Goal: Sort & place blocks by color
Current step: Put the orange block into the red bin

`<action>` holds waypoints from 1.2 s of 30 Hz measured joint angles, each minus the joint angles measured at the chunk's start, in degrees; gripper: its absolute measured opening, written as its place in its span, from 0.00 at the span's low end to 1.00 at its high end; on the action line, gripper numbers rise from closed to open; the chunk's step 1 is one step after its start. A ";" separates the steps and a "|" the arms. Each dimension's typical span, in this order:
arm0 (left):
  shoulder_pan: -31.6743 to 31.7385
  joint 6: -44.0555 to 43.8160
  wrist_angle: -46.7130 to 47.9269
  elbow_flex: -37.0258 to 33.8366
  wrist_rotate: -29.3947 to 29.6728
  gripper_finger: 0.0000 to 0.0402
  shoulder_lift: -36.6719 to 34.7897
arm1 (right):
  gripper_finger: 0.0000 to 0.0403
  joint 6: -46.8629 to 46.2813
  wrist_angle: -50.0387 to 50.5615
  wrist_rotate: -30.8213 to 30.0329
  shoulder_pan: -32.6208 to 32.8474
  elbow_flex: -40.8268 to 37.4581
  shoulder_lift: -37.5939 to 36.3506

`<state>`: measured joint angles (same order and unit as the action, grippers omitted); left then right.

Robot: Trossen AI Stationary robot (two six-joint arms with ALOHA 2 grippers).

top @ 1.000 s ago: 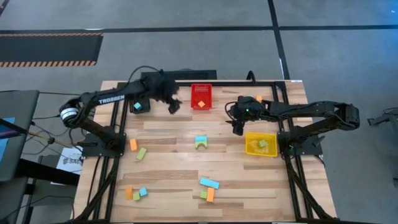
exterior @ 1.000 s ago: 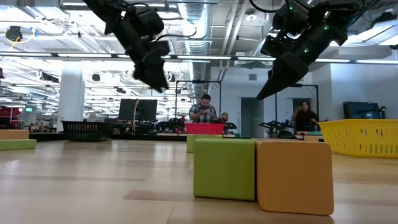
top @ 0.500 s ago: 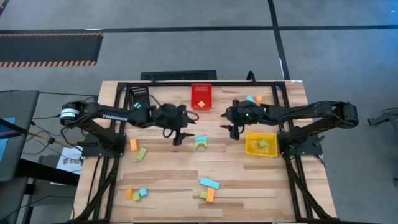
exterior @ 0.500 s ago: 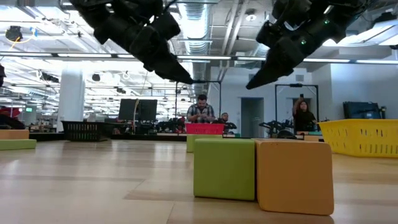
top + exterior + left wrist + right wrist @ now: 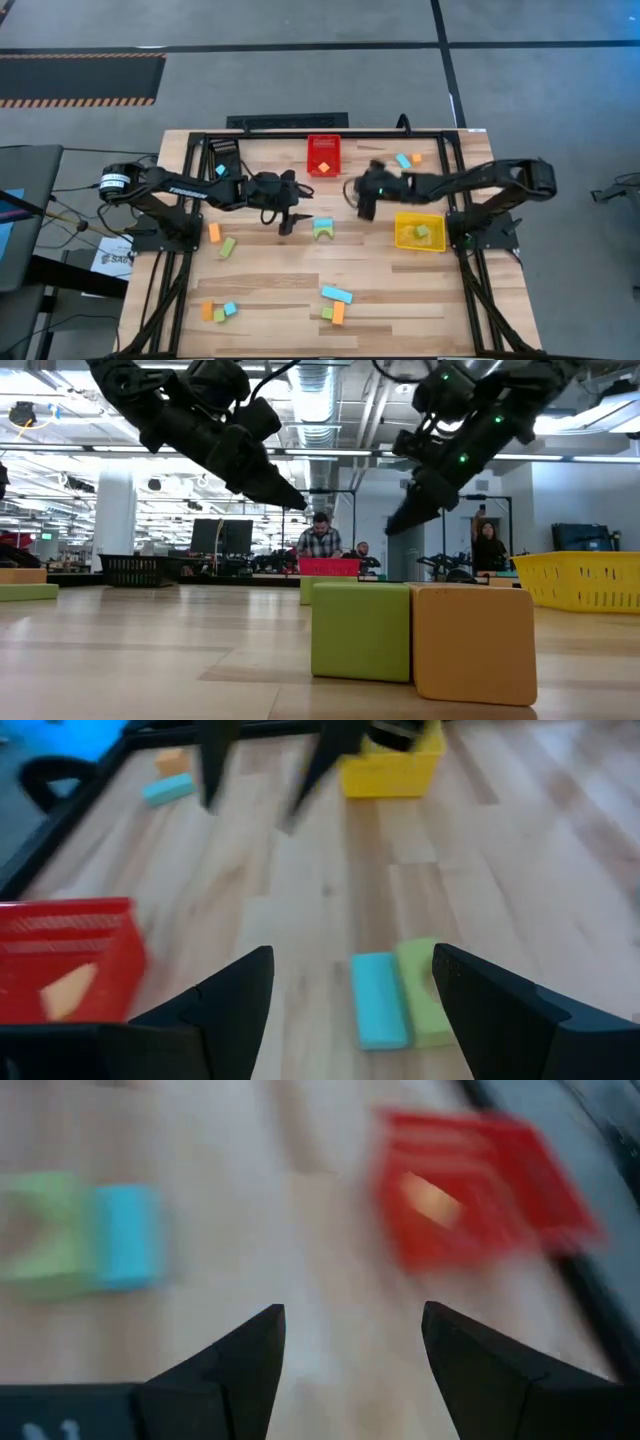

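Note:
A light blue block [image 5: 378,1000] and a light green block [image 5: 425,990] lie side by side at mid-table [image 5: 323,228]. My left gripper [image 5: 287,222] hovers just left of the pair, open, and the left wrist view shows the pair ahead between its fingers. My right gripper [image 5: 362,208] hovers to the pair's right, also open, above the table [image 5: 395,520]. Its wrist view shows the blue block [image 5: 125,1235] and the green block [image 5: 40,1230] ahead. Other orange, blue and green blocks lie scattered on the table.
The red bin [image 5: 323,155] at the far edge holds an orange block. The yellow bin [image 5: 419,231] on the right holds a green one. A blue block [image 5: 221,171] sits far left. Loose blocks lie at the far right [image 5: 404,160], left [image 5: 220,240] and near edge [image 5: 335,303], [image 5: 215,311].
My left arm has swung from near the far edge of the table toward the centre and come to hover beside the blue and green pair. My right gripper has barely moved. No block has moved.

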<state>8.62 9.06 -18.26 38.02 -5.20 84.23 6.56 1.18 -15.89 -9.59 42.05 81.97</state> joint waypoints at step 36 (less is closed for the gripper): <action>1.22 -1.38 -1.75 0.07 0.49 0.65 0.02 | 0.64 -28.65 28.61 -1.64 -42.31 3.71 6.58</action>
<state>9.85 7.68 -20.01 38.09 -4.71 84.25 -22.09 29.79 -17.53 -51.90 45.76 88.55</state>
